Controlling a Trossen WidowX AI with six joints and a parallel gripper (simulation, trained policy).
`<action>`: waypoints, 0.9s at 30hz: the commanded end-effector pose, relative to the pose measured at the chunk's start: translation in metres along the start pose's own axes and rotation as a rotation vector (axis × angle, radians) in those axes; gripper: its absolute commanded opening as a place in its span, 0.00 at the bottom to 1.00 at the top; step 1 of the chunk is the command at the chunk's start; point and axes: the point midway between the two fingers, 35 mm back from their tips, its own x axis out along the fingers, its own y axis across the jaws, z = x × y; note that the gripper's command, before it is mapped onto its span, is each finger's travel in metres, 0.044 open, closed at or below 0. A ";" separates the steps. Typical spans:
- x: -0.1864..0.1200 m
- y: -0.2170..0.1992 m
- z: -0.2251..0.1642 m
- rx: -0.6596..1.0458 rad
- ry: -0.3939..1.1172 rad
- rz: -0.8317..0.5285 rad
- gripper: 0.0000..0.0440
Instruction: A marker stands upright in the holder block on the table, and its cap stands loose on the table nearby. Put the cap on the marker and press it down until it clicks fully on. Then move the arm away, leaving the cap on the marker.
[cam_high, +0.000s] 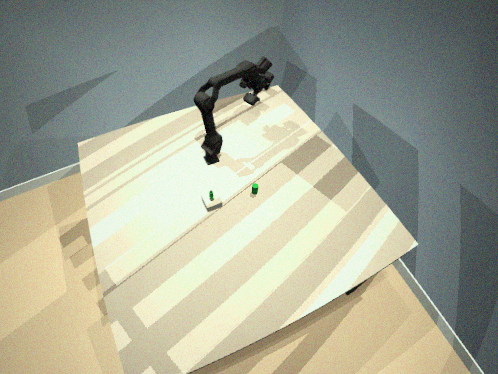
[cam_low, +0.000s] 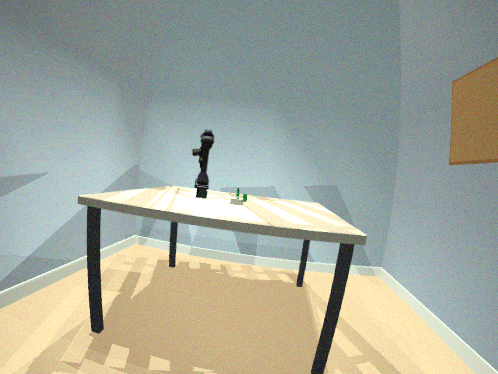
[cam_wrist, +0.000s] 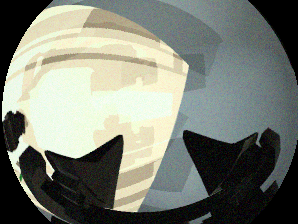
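Note:
The marker (cam_high: 211, 195) (cam_low: 238, 192), thin and green, stands upright in the pale holder block (cam_high: 215, 205) (cam_low: 236, 202). The green cap (cam_high: 255, 189) (cam_low: 245, 198) stands loose on the table (cam_high: 280, 240), to the right of the block in the top view, apart from it. My gripper (cam_wrist: 153, 137) is open, with nothing between its fingers in the wrist view. It hangs high at the table's back edge in the top view, well away from marker and cap. A speck of green shows at the wrist view's left rim; whether it is marker or cap I cannot tell.
The arm's base (cam_high: 211, 147) (cam_low: 201, 189) stands on the table behind the holder block in the top view. Grey-blue walls rise beyond the table's edges. Bright stripes and shadows cross the table top. A brown board (cam_low: 475, 117) hangs on the right wall.

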 end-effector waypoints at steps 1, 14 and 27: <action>0.000 0.005 -0.011 0.036 0.025 0.021 0.73; -0.001 0.020 -0.045 0.146 0.086 0.084 0.73; -0.003 0.037 -0.078 0.260 0.141 0.143 0.73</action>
